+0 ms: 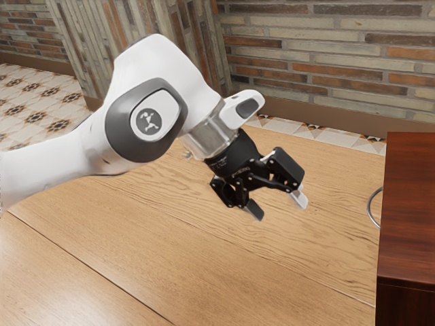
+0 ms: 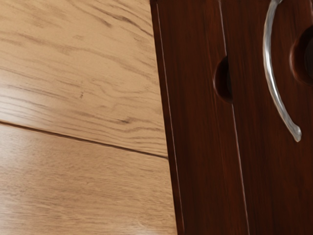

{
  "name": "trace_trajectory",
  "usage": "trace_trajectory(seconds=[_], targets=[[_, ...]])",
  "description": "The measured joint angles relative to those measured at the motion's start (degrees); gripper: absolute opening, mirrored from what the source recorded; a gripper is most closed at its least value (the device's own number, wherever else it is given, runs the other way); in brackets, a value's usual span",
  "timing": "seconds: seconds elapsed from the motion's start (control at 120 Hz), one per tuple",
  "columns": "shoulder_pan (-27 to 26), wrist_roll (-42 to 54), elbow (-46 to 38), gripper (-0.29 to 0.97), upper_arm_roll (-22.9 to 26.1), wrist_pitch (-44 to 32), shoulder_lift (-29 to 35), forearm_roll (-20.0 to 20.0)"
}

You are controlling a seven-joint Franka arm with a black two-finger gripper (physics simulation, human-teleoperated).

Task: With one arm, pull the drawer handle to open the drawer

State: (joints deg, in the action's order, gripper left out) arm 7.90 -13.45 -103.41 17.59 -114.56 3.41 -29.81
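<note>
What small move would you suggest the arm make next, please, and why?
Probably carry the open gripper toward the exterior view's right until it straddles the handle. It hangs above the table, well short of the cabinet and gripping nothing, so the handle cannot be pulled yet.

We count one arm (image 1: 143,122), one gripper (image 1: 279,206), two fingers (image 1: 299,199) on it, one table (image 1: 170,238), one dark drawer cabinet (image 1: 408,204), one curved metal handle (image 2: 272,78), two rounded recesses (image 2: 224,81) in the cabinet front, one brick wall (image 1: 326,41), one tiled floor (image 1: 34,102)
</note>
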Motion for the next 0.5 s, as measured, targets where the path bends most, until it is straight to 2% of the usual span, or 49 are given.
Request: trace_trajectory(seconds=[0.258, 0.425, 0.5], targets=[[-0.18, -0.48, 3.74, 0.68, 0.05, -7.91, -7.64, -4.90], [-4.55, -0.71, 4.41, 0.68, 0.06, -10.69, -9.31, -6.52], [-5.75, -0.81, 4.36, 0.68, -0.06, -11.35, -10.04, -5.81]])
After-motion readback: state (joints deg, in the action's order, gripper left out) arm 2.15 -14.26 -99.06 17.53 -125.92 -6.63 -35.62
